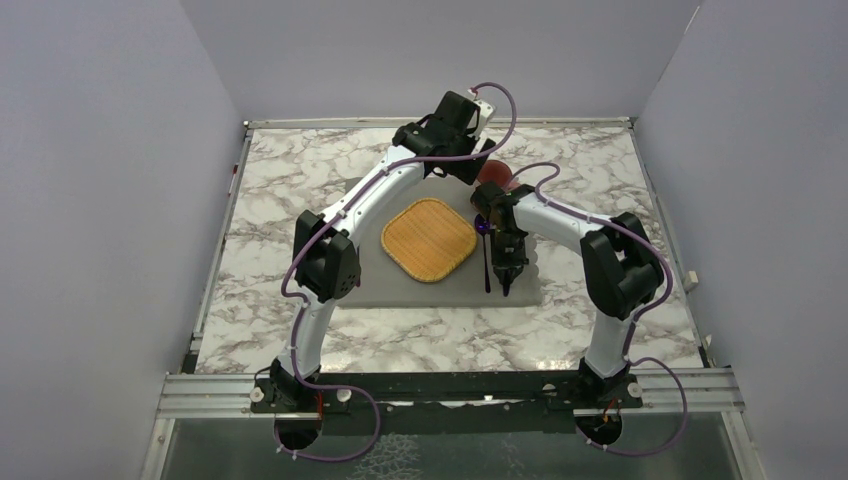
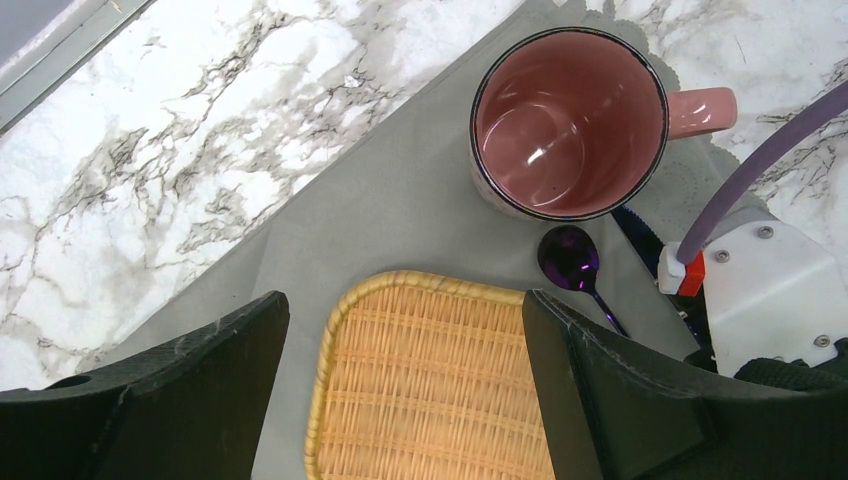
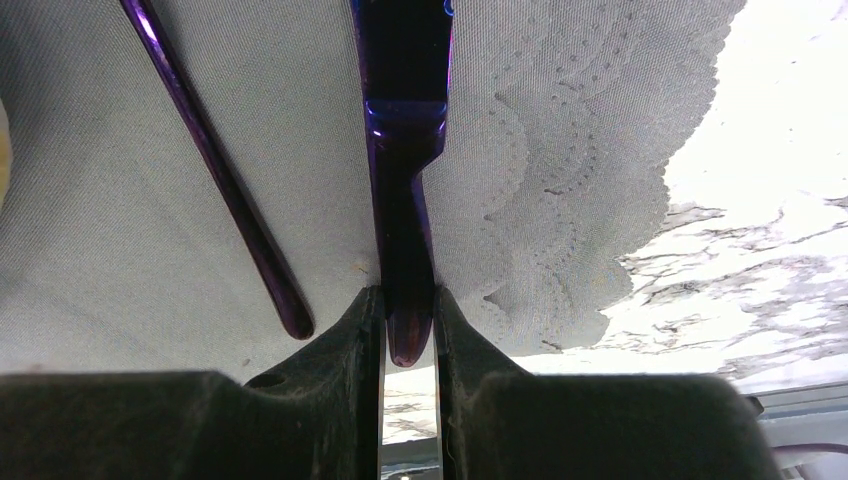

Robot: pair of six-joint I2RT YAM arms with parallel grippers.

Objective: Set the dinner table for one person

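L gripper [image 2: 402,315]: jaws wide, nothing betw. them; woven tray [image 2: 430,395] right below, pink mug [image 2: 565,120] ahead of tips.
R gripper [image 3: 408,310]: pinched on handle end of purple knife [image 3: 402,160]; spoon [image 3: 215,170] just left of it.
Placemat [image 3: 560,170]: under both grippers.
Dinner table [image 3: 760,150]: marble top below placemat, showing right of R gripper.

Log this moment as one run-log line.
left pincer: open, above woven plate | right pincer: shut on knife handle, beside spoon | mug: upright, empty, on placemat
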